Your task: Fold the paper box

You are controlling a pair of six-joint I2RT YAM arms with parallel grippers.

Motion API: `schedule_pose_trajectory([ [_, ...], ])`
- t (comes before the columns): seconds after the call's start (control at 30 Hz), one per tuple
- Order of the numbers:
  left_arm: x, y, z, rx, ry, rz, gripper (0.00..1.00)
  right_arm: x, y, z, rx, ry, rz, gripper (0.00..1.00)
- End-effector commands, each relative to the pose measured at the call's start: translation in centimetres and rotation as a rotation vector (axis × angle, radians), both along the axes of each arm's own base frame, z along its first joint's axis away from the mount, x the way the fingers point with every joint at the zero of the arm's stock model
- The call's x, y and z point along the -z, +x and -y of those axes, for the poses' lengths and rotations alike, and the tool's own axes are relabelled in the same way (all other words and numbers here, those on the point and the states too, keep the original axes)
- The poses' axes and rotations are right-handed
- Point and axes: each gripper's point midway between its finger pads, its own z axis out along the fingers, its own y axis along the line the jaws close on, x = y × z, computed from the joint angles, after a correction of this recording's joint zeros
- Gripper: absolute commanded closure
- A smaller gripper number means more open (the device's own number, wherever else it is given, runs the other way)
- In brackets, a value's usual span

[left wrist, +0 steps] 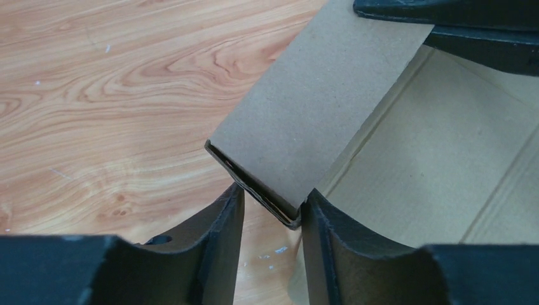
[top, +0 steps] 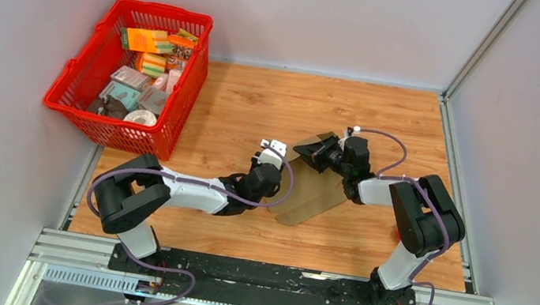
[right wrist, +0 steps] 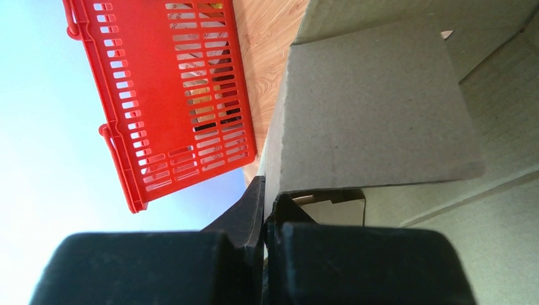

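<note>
The right pincer (right wrist: pixel 264 197) has its matte black fingers pressed flat together on the thin edge of a cardboard flap, pinching one end of it. That flap (left wrist: pixel 318 108) is a smooth, dull brown oblong, folded double so that two layers show along its cut end. It is lifted off the sheet, and its long axis runs from the right pincer across to the left one. The left pincer (left wrist: pixel 274 190) stands about half spread, with the flap's lower corner sitting between its curved black fingers (left wrist: pixel 330 241). The right-hand finger touches the corner, but I cannot tell whether the pair truly grips it or only brackets it. Beneath both lies the rest of the paper box (top: pixel 312 198), plain unprinted card with pressed crease lines. It lies flat in the middle of the table, a little right of centre, on a slant from near-left to far-right. The table (top: pixel 258 103) is glossy, orange-toned wood grain. Well apart at the far left corner stands a red plastic mesh basket (top: pixel 134 132) of slotted walls, holding colourful printed packets (top: pixel 147 41).
</note>
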Motion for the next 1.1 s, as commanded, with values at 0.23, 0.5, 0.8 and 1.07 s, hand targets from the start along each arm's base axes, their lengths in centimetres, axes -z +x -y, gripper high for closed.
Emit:
schedule_pose_trajectory([
  [0.23, -1.0, 2.3, -0.5, -0.254, 0.076, 0.068, 0.68, 1.8, -1.3, 0.9, 0.064, -0.009, -0.123, 1.0],
  [0.5, -0.5, 2.9, -1.8, -0.384, 0.146, 0.073, 0.98, 2.0, -2.6, 0.7, 0.158, -0.021, -0.188, 1.0],
  [0.8, -0.3, 3.1, -1.6, -0.401, 0.144, 0.071, 0.97, 2.1, -4.1, 0.6, 0.154, -0.041, -0.224, 1.0],
  [1.07, 0.2, 3.5, 0.4, -0.297, 0.075, 0.093, 0.66, 1.4, -4.3, 0.4, 0.134, -0.034, -0.21, 1.0],
])
